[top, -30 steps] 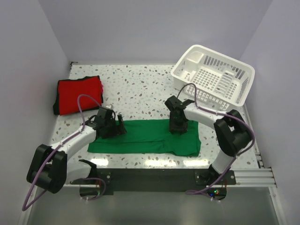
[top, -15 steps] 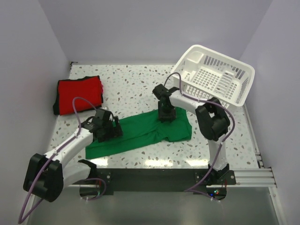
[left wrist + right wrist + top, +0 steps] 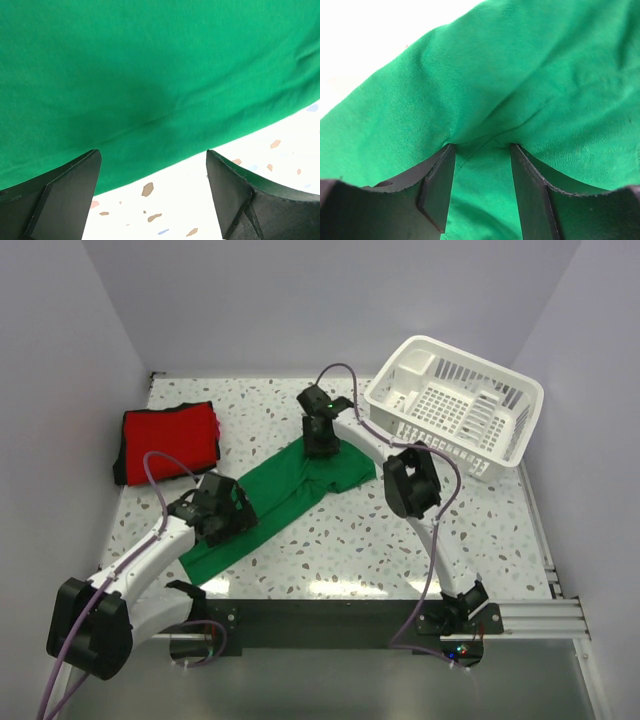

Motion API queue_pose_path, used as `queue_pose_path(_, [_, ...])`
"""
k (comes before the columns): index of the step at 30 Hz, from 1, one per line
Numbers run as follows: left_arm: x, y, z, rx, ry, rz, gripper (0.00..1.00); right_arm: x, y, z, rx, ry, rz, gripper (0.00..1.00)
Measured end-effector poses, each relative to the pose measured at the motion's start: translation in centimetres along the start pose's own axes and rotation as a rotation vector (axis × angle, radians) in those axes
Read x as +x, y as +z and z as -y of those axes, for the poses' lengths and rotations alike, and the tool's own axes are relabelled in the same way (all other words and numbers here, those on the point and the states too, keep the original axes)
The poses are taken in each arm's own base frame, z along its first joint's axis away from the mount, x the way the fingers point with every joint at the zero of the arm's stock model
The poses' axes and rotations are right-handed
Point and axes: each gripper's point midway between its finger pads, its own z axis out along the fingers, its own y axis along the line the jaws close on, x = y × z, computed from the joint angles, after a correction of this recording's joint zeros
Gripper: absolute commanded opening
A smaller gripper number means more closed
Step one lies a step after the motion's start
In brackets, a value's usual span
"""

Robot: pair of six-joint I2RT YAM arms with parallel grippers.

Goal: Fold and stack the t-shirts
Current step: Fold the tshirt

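Basket (image 3: 452,406) of white slatted plastic stands at the far right corner of the speckled table (image 3: 330,545). The green t-shirt (image 3: 290,490) lies to the left of the basket as a long crumpled band that runs diagonally. Its far end is near the basket's left wall but apart from it, and its near end is well apart, toward the front left. The right gripper (image 3: 320,445) is at that far end, just left of the basket, and points down. In the wrist view its fingers (image 3: 440,185) are clenched on a gathered fold of the green cloth, which bunches up between them. The right arm (image 3: 405,482) stretches along the basket's left and near side, with its elbow close to the basket's near left corner; whether it touches the basket I cannot tell. A purple cable (image 3: 335,368) loops above this gripper, beside the basket's left corner. The left gripper (image 3: 240,520) is far to the left of the basket and nearer to the front, over the low end of the green t-shirt. Its jaws stand wide and released with nothing between them, and below them the wrist view shows the shirt's edge and bare table. The red t-shirt (image 3: 170,440), folded, lies at the far left, well apart from the basket and apart from the green one.
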Motion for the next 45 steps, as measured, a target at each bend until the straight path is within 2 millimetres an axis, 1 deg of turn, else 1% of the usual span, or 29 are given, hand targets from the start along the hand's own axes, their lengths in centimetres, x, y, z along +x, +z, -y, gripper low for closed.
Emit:
queue_pose_path(2, [0.0,0.0,0.0,-0.005,-0.016,0.0,0.91,-1.3,0.4,-0.8,-0.02,-0.005,0.031,0.53])
queue_pose_path(4, [0.1,0.0,-0.1,-0.012,-0.024,-0.001,0.91,-2.0,0.6,-1.3,-0.036,-0.012,0.053,0.54])
queue_pose_path(7, [-0.1,0.0,-0.2,-0.021,-0.032,0.007,0.91,-2.3,0.6,-1.6,-0.054,-0.024,0.063,0.56])
queue_pose_path(10, [-0.8,-0.2,0.0,-0.026,-0.04,0.029,0.91,-2.1,0.2,-1.4,-0.06,-0.044,0.068,0.57])
queue_pose_path(13, [-1.4,0.0,0.3,-0.03,-0.041,0.043,0.91,-1.1,-1.1,-0.4,-0.051,-0.077,0.052,0.57])
queue_pose_path(17, [-1.4,0.7,0.2,-0.045,-0.037,0.036,0.92,0.5,-3.5,1.2,-0.041,-0.116,0.036,0.57])
queue_pose_path(20, [-1.4,1.2,0.3,-0.038,-0.03,0.042,0.92,2.3,-5.0,2.6,-0.04,-0.135,0.015,0.57])
queue_pose_path(22, [-1.3,1.6,0.1,-0.034,-0.023,0.047,0.92,3.7,-5.5,3.3,-0.042,-0.143,-0.009,0.57])
queue_pose_path(26, [-0.4,2.7,-0.6,-0.04,-0.016,0.033,0.92,5.4,-4.6,4.1,-0.037,-0.148,-0.057,0.57])
queue_pose_path(31, [-0.8,3.1,0.1,0.0,-0.018,0.058,0.92,6.2,-2.6,4.3,-0.013,-0.151,-0.1,0.57])
queue_pose_path(33, [-0.9,3.2,0.5,0.019,-0.02,0.066,0.92,5.4,-2.5,4.0,-0.015,-0.146,-0.086,0.57])
queue_pose_path(38, [-0.9,3.2,1.4,0.07,-0.031,0.065,0.92,3.7,-1.6,4.1,-0.002,-0.118,-0.072,0.57])
queue_pose_path(41, [-0.6,3.1,2.3,0.113,-0.047,0.042,0.92,2.2,-0.9,4.3,0.005,-0.091,-0.065,0.57])
queue_pose_path(45, [0.3,2.8,3.7,0.179,-0.095,-0.006,0.92,-0.4,0.0,4.6,0.005,-0.06,-0.045,0.57])
